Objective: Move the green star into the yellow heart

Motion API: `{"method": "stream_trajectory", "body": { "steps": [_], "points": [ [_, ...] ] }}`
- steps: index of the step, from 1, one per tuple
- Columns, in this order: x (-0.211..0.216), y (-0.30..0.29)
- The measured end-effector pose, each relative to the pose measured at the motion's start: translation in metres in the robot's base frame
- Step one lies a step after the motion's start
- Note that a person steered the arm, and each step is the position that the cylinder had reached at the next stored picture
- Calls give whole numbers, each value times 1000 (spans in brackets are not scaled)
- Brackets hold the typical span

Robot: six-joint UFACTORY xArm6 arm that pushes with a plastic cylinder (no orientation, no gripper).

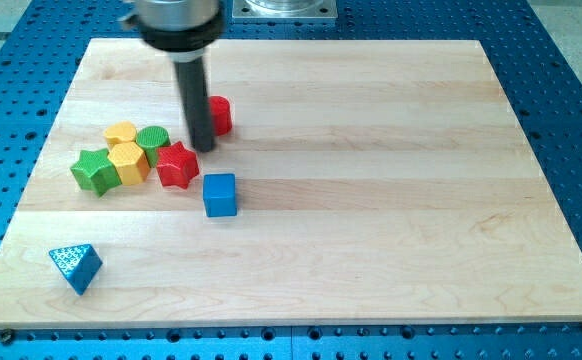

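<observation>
The green star (93,171) lies at the view's left of the wooden board, touching a yellow block (129,161) on its right. Another yellow block (121,133), which may be the heart, sits just above that one, next to a green round block (153,140). My tip (203,148) stands to the right of this cluster, between a red star (177,165) at its lower left and a red block (219,115) at its upper right, partly hiding the red block. The tip is well right of the green star and touches neither it nor the yellow blocks.
A blue cube (220,194) lies below the tip. A blue triangular block (75,266) lies near the board's bottom left corner. The wooden board (391,180) rests on a blue perforated table (571,90).
</observation>
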State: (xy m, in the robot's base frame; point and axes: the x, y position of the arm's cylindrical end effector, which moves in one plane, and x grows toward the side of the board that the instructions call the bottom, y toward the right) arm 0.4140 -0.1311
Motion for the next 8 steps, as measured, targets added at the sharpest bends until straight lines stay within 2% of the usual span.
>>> {"method": "stream_trajectory", "body": {
  "steps": [1,2,3,4,5,6,7,8],
  "points": [
    [80,-70],
    [111,-90],
    [110,-72],
    [121,-146],
    [84,-168],
    [42,-143],
    [23,-127],
    [57,-172]
  ]
}}
